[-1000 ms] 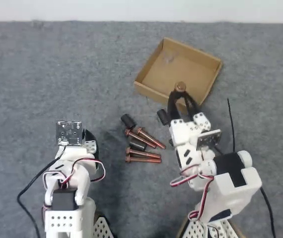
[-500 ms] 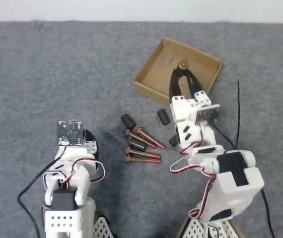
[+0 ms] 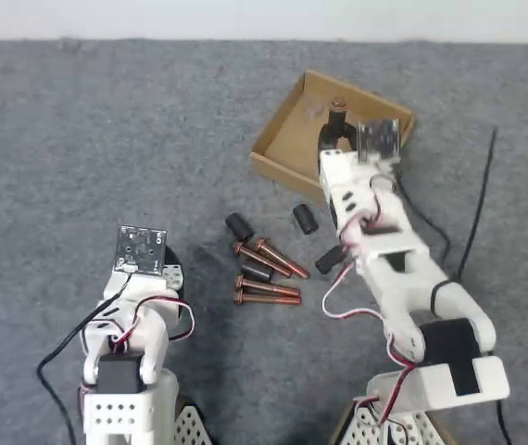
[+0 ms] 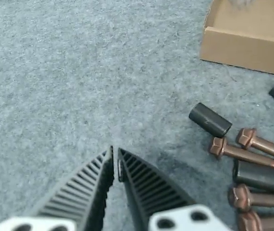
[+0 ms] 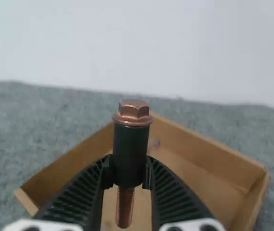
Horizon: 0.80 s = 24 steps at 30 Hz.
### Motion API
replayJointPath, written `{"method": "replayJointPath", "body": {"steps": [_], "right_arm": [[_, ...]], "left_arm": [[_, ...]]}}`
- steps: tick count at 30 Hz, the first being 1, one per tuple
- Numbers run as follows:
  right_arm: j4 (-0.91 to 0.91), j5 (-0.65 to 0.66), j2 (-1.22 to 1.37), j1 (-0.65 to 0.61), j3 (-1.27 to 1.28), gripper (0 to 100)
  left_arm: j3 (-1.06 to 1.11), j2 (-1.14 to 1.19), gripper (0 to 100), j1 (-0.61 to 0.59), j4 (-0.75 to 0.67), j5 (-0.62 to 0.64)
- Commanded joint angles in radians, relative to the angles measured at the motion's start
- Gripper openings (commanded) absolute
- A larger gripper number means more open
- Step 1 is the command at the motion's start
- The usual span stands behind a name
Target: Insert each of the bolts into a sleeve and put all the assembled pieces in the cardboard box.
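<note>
Grey carpet [image 3: 106,120] covers the table under both arms. On the right gripper [image 5: 127,180] the jaws clamp a black cylindrical sleeve with a copper hex-head bolt through it [image 5: 130,139] — upright, head on top, held over the shallow open cardboard box [image 5: 214,156]. The left gripper [image 4: 115,166] has its jaws closed on nothing, above bare carpet. Between the arms lie four loose copper bolts [image 3: 269,289] — several loose black sleeves [image 3: 238,225] sit among and near them, outside the box.

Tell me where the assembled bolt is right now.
In the high view, the assembled bolt is clamped in the right hand, over the cardboard box.
</note>
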Motion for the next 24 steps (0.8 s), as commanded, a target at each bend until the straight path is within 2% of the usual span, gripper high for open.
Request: {"method": "replayJointPath", "body": {"steps": [1,7,14,20,24], "right_arm": [[0.280,0.008,-0.090,0.013,-0.221,0.7],[0.593,-0.083,-0.045,0.027,-0.446,0.7],[0.949,-0.167,0.223,0.087,-0.818,0.7],[1.184,-0.183,0.467,0.127,-1.120,0.7],[1.274,-0.183,0.585,0.134,-1.272,0.9]], "left_arm": [[-0.013,-0.012,2,0.005,0.003,-0.009],[-0.013,-0.012,2,0.005,0.003,-0.009],[-0.013,-0.012,2,0.005,0.006,-0.009],[-0.013,-0.012,2,0.005,0.006,-0.009],[-0.013,-0.012,2,0.005,0.006,-0.009]]}}
